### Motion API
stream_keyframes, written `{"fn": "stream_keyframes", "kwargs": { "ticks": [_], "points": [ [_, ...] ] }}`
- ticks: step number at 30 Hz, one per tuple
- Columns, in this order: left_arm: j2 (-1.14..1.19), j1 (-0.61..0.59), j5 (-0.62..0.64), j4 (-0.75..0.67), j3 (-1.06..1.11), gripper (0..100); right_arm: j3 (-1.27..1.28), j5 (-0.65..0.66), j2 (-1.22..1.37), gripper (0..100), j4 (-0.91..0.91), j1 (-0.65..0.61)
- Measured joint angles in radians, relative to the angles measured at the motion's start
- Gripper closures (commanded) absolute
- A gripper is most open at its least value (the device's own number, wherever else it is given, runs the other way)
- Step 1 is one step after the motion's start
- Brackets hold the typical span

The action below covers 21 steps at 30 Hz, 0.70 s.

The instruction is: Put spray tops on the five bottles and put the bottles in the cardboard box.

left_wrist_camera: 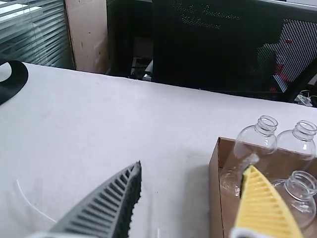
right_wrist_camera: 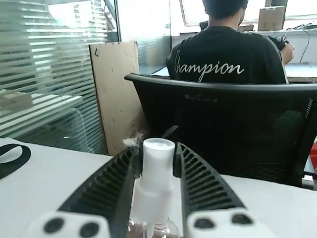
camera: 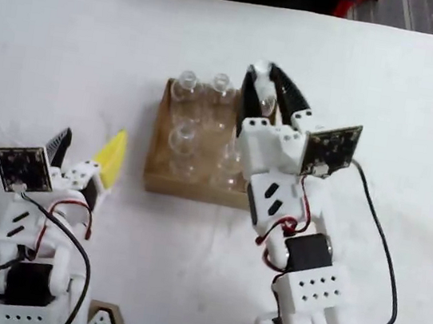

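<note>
white spray top (right_wrist_camera: 157, 168), clear bottles (left_wrist_camera: 255, 141), brown cardboard box (left_wrist_camera: 215, 173)

Bottles (camera: 184, 137) stand in the cardboard box (camera: 153, 171) beside the left tool (camera: 94, 133).

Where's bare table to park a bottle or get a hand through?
Free: table beyond the left gripper, beside the cardboard box; the strip before the box, between the arms; outboard of the right gripper. Crowded: the box, packed with bottles, right fingers above.

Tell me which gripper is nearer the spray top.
Right. The right gripper is shut on the spray top above the cardboard box; the left gripper is open beside the box, well away.
</note>
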Motion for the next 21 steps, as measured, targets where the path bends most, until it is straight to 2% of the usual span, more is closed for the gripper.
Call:
{"fn": "stream_keyframes", "kwargs": {
  "ticks": [21],
  "points": [
    [0.0, 0.0, 0.0, 0.0, 0.0, 70, 0.175, 0.0, 0.0, 97.9, 0.0, -0.003]
  ]
}}
